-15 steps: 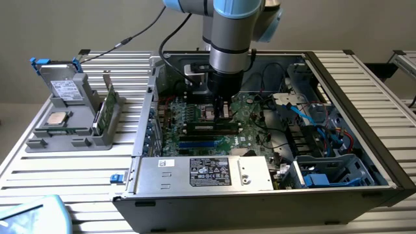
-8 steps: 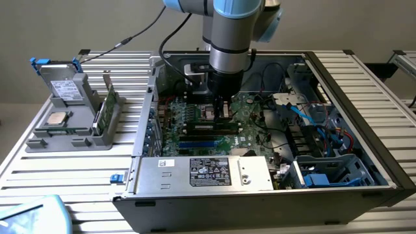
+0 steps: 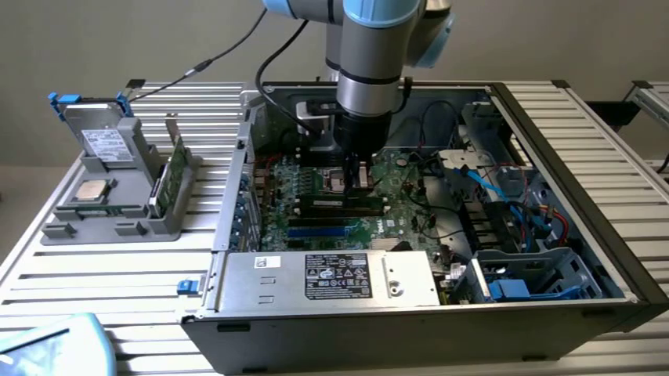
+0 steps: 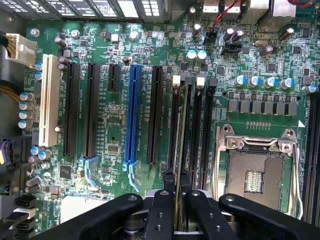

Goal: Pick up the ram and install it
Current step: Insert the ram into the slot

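The gripper [image 4: 176, 181] has its two black fingers closed on the ram [image 4: 181, 130]. The ram is a long, thin, dark green stick, seen from its edge. It sits low over the black slots [image 4: 199, 135] on the green board [image 4: 112, 125], inside the open computer case [image 3: 585, 141].

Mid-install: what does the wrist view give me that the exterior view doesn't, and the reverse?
Wrist view: the ram edge-on between the gripper's closed fingers, lined up with the memory slots, beside the empty processor socket. Exterior view: the grey parts holder outside the case, carrying the processor chip and a green card. Both: the gripper low over the motherboard.
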Robot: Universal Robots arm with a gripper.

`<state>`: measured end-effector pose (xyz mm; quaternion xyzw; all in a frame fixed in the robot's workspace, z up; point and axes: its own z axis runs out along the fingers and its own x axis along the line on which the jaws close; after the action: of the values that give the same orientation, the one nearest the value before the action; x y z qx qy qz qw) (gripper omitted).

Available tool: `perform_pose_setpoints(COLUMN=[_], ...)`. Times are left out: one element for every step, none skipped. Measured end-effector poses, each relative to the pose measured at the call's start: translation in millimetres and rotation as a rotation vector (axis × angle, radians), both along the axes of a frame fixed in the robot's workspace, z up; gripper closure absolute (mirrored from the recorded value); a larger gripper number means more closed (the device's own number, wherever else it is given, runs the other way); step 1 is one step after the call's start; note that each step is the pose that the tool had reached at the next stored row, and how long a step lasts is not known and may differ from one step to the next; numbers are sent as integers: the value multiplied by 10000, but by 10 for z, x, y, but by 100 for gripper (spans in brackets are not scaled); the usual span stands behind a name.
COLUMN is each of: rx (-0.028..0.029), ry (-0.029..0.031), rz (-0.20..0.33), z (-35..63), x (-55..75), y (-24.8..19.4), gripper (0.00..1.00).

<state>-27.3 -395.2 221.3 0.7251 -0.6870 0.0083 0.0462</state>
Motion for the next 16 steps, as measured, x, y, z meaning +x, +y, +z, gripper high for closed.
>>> perform_pose_setpoints(rx=[3,2,1,2,-2,-5,-10,-10,-10,-13,-13,-14,-15,-12,-11,-12], ry=[-1,-2,-1,-1,-1,-2,-2,-6,-19,-45,-91,-149,-218,-279,-331,-385], rz=[1,1,1,1,1,1,1,1,0,-1,-1,0,0,0,0,-1], z=[16,37,58,71,80,84,85,85,85,86,87,87,87,86,86,86], x=[0,0,0,0,0,0,0,0,-1,-1,-2,-5,-14,-25,-39,-54], y=[1,1,0,1,0,1,1,1,1,0,1,1,0,1,1,1], gripper=[86,86,86,86,86,86,86,86,86,86,86,86,86,86,86,86])
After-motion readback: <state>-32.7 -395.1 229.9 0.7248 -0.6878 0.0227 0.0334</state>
